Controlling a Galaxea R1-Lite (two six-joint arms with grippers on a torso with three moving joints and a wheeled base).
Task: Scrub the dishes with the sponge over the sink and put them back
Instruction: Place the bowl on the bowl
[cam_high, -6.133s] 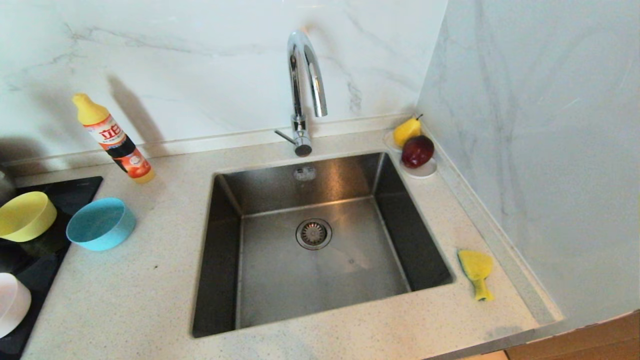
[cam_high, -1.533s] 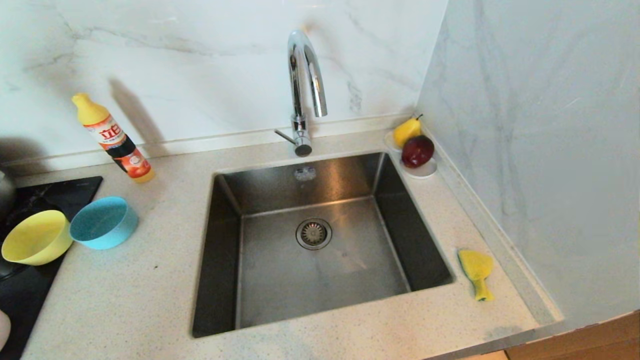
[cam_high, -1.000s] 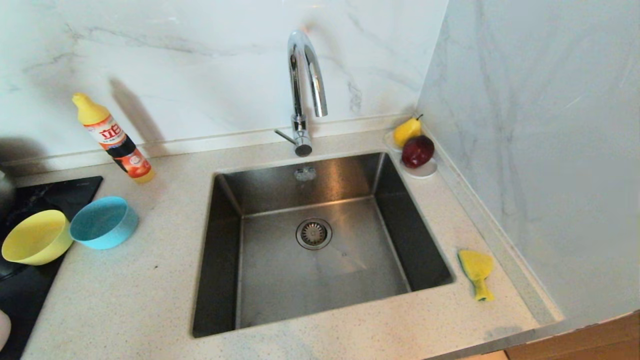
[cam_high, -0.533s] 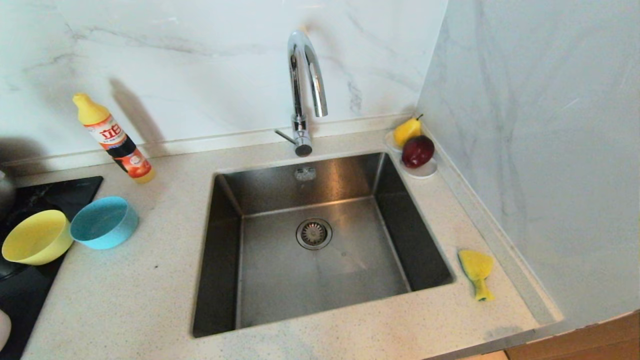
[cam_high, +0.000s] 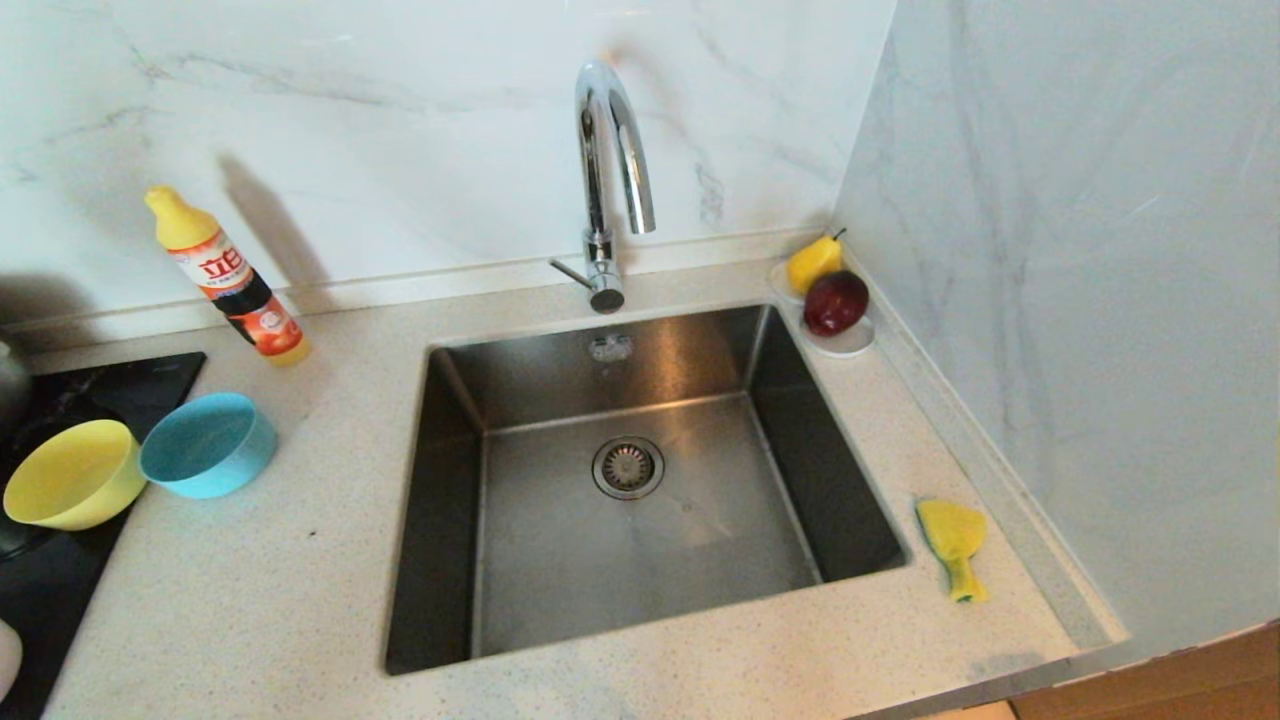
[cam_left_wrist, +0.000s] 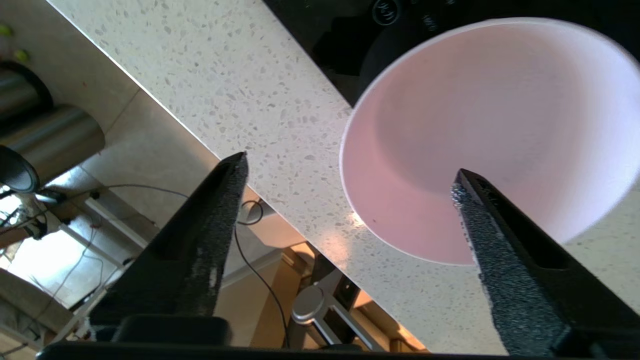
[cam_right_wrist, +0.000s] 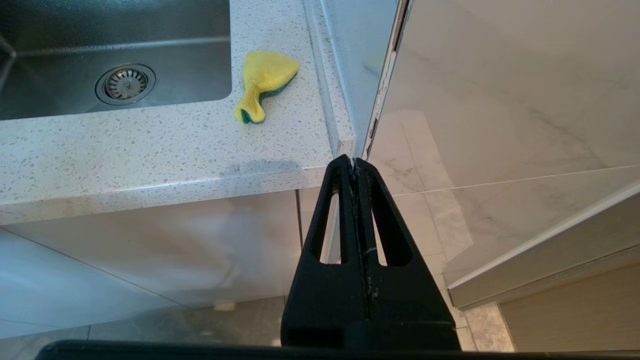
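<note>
Left gripper (cam_left_wrist: 345, 185) spread wide, one finger over the pink bowl (cam_left_wrist: 490, 135) on the worktop (cam_left_wrist: 240, 90), the other outside its rim, lined up to pinch the wall. Right gripper (cam_right_wrist: 355, 162) clenched, parked above the worktop edge, the sponge (cam_right_wrist: 265, 82) beyond it beside the sink (cam_right_wrist: 115, 50).

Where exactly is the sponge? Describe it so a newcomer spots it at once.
Start at the steel sink. On the speckled counter along its right edge, near the front corner, lies the sponge. It is flat, yellow and fan-shaped with a narrow tail, unlike the plump yellow pear behind.
</note>
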